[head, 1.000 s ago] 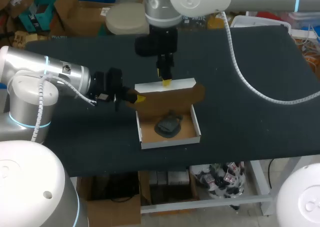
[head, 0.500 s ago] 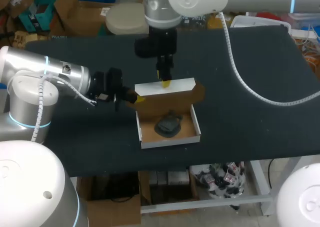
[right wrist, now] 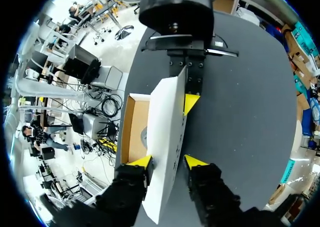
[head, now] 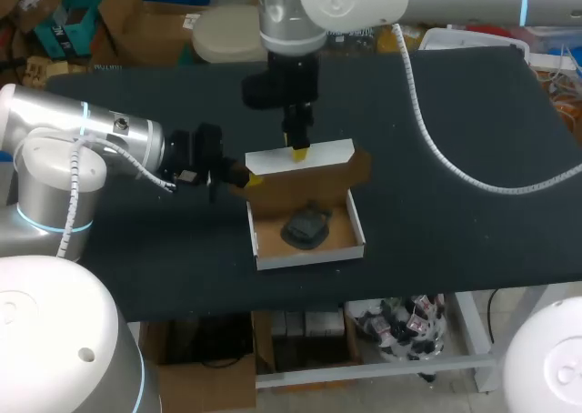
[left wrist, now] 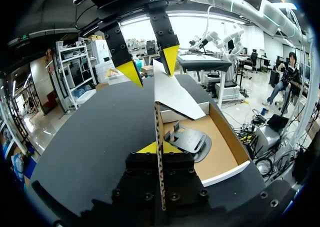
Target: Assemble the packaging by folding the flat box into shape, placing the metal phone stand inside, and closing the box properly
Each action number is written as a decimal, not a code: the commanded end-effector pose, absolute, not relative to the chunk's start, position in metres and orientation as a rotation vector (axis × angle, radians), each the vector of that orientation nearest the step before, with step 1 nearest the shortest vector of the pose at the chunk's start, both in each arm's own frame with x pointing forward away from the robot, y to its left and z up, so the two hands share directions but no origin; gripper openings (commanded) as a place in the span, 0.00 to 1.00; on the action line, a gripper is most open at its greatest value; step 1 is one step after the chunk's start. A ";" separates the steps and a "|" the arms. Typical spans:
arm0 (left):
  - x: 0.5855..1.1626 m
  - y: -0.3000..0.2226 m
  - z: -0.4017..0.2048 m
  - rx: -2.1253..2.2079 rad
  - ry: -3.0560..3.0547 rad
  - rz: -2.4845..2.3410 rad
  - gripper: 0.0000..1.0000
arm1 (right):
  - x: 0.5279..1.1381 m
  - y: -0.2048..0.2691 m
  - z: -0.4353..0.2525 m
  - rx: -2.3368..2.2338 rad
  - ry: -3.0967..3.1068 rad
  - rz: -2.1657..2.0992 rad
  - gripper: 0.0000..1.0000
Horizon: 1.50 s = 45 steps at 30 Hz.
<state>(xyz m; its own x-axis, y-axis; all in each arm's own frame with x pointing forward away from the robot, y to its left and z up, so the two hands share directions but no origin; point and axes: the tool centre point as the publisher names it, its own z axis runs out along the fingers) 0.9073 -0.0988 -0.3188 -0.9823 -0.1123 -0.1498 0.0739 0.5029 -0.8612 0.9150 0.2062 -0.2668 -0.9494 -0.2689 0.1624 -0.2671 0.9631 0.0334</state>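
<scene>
The cardboard box (head: 309, 242) lies open in mid table with the dark metal phone stand (head: 306, 228) in its tray. Its white-faced lid (head: 300, 158) stands upright at the far side. My right gripper (head: 298, 151) comes down over the lid's top edge. In the right wrist view the gripper (right wrist: 167, 162) straddles the lid (right wrist: 167, 127): one tip is against the white face, the other a sliver off. My left gripper (head: 250, 180) is shut on the box's brown side flap (left wrist: 159, 132), seen edge-on between its tips (left wrist: 160, 148). The stand (left wrist: 189, 139) lies beside that flap.
The right arm's white cable (head: 455, 163) hangs over the right half of the black table (head: 455, 240). The table's front edge runs just below the box. Bare tabletop lies to the right of the box and in front of my left arm.
My right gripper's fingers have drawn closer together around the lid's top edge, and that arm has edged slightly down. The left gripper, box and stand have stayed put.
</scene>
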 end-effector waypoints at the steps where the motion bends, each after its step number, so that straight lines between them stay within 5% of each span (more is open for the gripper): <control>1: 0.907 -0.099 -0.321 -0.029 2.560 -1.480 0.00 | 0.919 0.212 -0.272 0.404 -2.939 -0.001 0.37; 3: 0.907 -0.099 -0.321 -0.029 2.560 -1.480 0.00 | 0.919 0.212 -0.272 0.403 -2.937 0.001 0.28; 5: 0.907 -0.099 -0.321 -0.029 2.560 -1.480 0.00 | 0.919 0.212 -0.272 0.402 -2.937 0.000 0.02; 17: 0.907 -0.099 -0.321 -0.029 2.560 -1.480 0.00 | 0.917 0.209 -0.270 0.401 -2.946 -0.019 0.00; 19: 0.907 -0.099 -0.321 -0.029 2.560 -1.480 0.00 | 0.917 0.208 -0.266 0.399 -2.950 -0.036 0.48; 20: 0.907 -0.099 -0.321 -0.029 2.560 -1.480 0.00 | 0.917 0.207 -0.263 0.398 -2.952 -0.046 1.00; 45: 0.907 -0.099 -0.321 -0.029 2.560 -1.480 0.00 | 0.933 0.186 -0.198 0.007 -3.043 -0.203 1.00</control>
<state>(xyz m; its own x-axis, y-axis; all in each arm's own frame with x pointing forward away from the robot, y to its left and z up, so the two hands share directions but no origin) 0.9064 -0.0994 -0.3177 -0.9826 -0.1106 -0.1490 0.0739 0.5031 -0.8610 0.9361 0.1868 -0.1968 -0.9950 -0.0120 0.0989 0.0009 0.9916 0.1295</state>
